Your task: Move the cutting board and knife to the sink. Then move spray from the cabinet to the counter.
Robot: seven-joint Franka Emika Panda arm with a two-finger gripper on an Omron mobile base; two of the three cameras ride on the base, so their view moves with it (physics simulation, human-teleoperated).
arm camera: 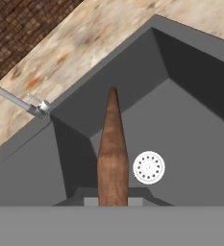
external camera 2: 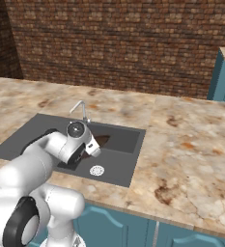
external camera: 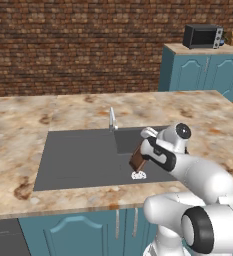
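My gripper (arm camera: 112, 199) is shut on the cutting board (arm camera: 112, 144), a dark brown wooden board seen edge-on and rising up the middle of the hand view. The board (external camera: 137, 160) hangs tilted over the right basin of the dark grey sink (external camera: 83, 160), just above the white drain (external camera: 138, 175). From the right side the board (external camera 2: 102, 141) shows beyond the hand (external camera 2: 87, 149), inside the sink (external camera 2: 121, 169). The beige mottled counter (external camera: 18, 125) surrounds the sink. The knife and the spray are out of view.
A chrome faucet (external camera: 112, 119) stands at the sink's back edge. A brick wall (external camera: 78, 40) runs behind the counter. At the back right a teal cupboard unit (external camera: 203, 70) carries a black microwave (external camera: 203, 36). Teal doors (external camera: 73, 232) lie under the counter's front edge.
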